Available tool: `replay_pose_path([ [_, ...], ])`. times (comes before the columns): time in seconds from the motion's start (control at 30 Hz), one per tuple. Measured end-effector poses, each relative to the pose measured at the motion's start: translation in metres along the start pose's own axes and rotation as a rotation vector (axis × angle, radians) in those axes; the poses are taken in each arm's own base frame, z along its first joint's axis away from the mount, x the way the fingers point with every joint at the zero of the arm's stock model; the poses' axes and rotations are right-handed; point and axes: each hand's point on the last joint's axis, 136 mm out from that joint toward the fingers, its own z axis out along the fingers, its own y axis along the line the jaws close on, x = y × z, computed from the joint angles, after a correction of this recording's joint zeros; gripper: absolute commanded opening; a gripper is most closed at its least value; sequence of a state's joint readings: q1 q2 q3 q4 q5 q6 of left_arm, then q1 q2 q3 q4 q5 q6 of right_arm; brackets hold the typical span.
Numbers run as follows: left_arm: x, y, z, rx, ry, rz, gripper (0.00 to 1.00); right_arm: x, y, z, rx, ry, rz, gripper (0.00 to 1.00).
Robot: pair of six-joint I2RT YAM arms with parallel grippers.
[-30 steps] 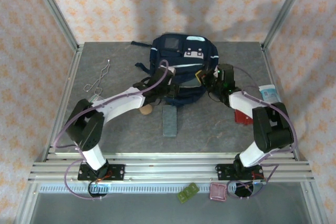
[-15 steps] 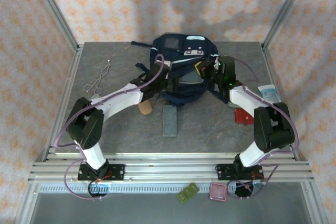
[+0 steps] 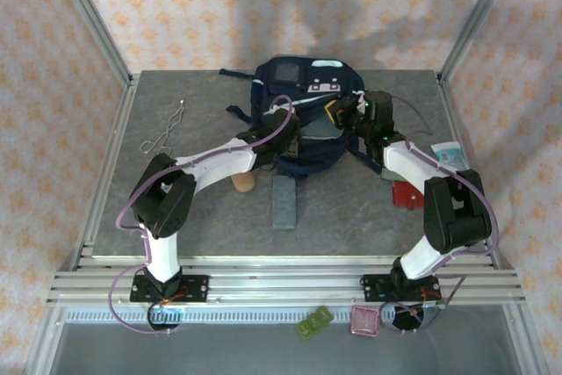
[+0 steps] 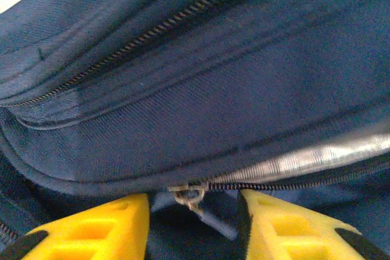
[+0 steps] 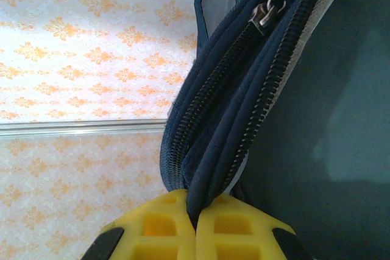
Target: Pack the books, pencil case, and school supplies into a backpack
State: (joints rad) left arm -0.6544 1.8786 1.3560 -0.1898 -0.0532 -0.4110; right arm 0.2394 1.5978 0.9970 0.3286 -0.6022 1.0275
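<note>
Backpack (image 5: 210,120) edge inside right claw (image 5: 195,208)

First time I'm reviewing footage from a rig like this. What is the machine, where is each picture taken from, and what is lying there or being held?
Two robot arms are bolted at the near edge of a table. The wide picture looks down from above and behind them; the two close-ups come from cameras on their wrists. A navy backpack lies at the far side. The right end effector is shut on the rim of its opening. The left end effector is open, its yellow fingers either side of a zipper pull. Around the backpack lie a tan case, a grey-blue flat case, a red item, a pale packet and a bent wire.
</note>
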Motion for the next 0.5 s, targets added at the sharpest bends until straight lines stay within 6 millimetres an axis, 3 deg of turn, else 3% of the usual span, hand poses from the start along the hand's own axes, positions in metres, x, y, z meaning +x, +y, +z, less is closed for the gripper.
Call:
replay_pose_path([
  [0.07,0.0013,0.0019,0.0031,-0.011,0.002,0.005,0.08,0.0004,0.0,0.0001,0.0,0.002,0.002,0.0],
  [0.2,0.0064,0.0034,0.0094,-0.019,0.016,0.016,0.08,0.0016,-0.0008,0.0,0.003,0.008,0.004,0.0],
  [0.27,0.0066,0.0034,0.0095,-0.019,0.016,0.02,0.16,0.002,-0.0021,0.0,0.008,0.01,0.006,0.0],
  [0.3,0.0063,0.0034,0.0095,-0.018,0.016,0.02,0.29,0.002,-0.002,0.0,0.009,0.011,0.007,0.0],
  [0.33,0.0065,0.0031,0.0095,-0.017,0.016,0.026,0.3,0.0017,-0.0013,0.0,0.008,0.01,0.006,0.0],
  [0.37,0.0069,0.0023,0.0095,-0.012,0.019,0.028,0.27,0.0018,-0.0004,0.0,0.006,0.011,0.006,0.0],
  [0.43,0.0061,0.0012,0.0095,-0.007,0.016,0.038,0.01,0.0019,0.0003,0.0,0.004,0.012,0.005,0.0],
  [0.5,0.0056,0.0015,0.0099,-0.007,0.014,0.047,0.0,0.0017,0.0007,0.0,0.004,0.012,0.005,0.0],
])
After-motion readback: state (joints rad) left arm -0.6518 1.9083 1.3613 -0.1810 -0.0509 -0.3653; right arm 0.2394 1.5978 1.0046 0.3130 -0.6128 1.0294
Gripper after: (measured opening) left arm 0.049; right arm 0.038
